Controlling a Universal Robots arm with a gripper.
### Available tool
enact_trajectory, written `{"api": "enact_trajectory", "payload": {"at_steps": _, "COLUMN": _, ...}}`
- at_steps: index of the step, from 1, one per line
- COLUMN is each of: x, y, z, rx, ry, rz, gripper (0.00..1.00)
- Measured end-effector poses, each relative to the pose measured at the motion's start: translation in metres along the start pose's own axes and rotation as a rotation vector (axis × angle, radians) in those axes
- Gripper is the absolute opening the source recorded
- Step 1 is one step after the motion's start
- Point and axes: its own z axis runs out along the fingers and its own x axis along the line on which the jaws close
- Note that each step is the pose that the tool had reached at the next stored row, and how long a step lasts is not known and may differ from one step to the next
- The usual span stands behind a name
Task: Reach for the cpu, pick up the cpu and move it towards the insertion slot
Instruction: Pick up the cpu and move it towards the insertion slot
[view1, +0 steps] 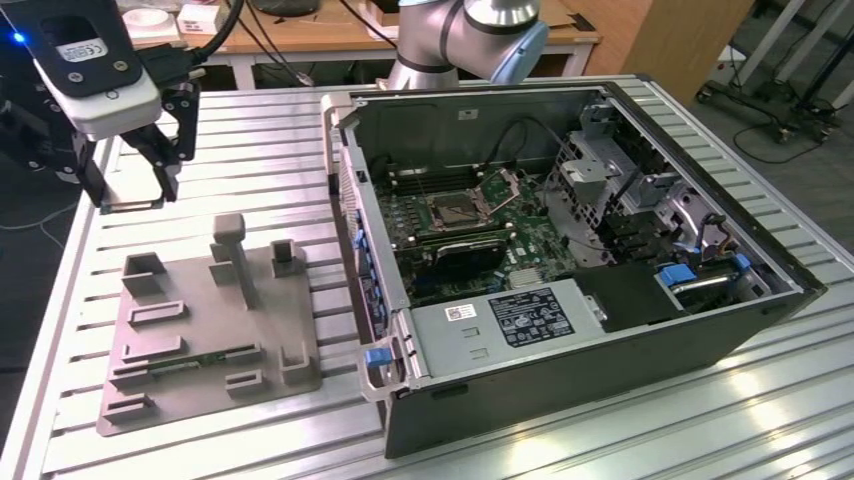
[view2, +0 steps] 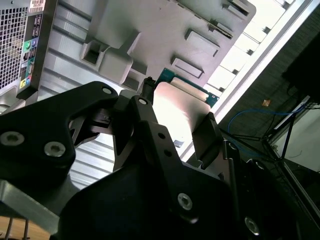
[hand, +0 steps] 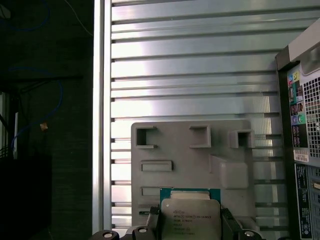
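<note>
1. The pincer (view1: 134, 198) is clenching the cpu (hand: 190, 217) between its two black fingers. It is hanging above the slatted metal tabletop (view1: 240, 150) at the exterior view's left, raised clear of the grey tray (view1: 200, 320).
2. In the first wrist view the picture's edge is cutting off the cpu's near side. The fingers (hand: 150, 222) are covering its two flanks, so only the silvery top and a strip of green rim are showing.
3. In the second wrist view the pincer's own black linkage is hiding much of the cpu (view2: 175, 110). A pale face and a blue-green edge are peeking out past it.
4. In the exterior view the cpu is hard to make out between the fingers.
5. The insertion slot (view1: 461, 210) is lying inside the open computer case (view1: 574, 330), with its hinged flap (view1: 505, 185) standing up. It is sitting well apart from the pincer, with the tray's far end and the case wall lying between them.
6. The case's near wall is hiding part of the green board around the slot.
7. By count:
   - one cpu
   - one pincer with two fingers
   - one tray
   - one case
   - one square socket
8. One slim green memory stick (view1: 200, 358) is resting in the tray.
9. The first wrist view is showing three bracket-shaped pockets (hand: 200, 136) in a row along one edge of the tray.
</note>
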Motion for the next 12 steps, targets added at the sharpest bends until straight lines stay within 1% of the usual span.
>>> {"api": "enact_trajectory", "payload": {"at_steps": 12, "x": -0.0035, "y": 0.0001, "z": 0.0, "rx": 0.0, "ry": 0.0, "rz": 0.0, "gripper": 0.55}}
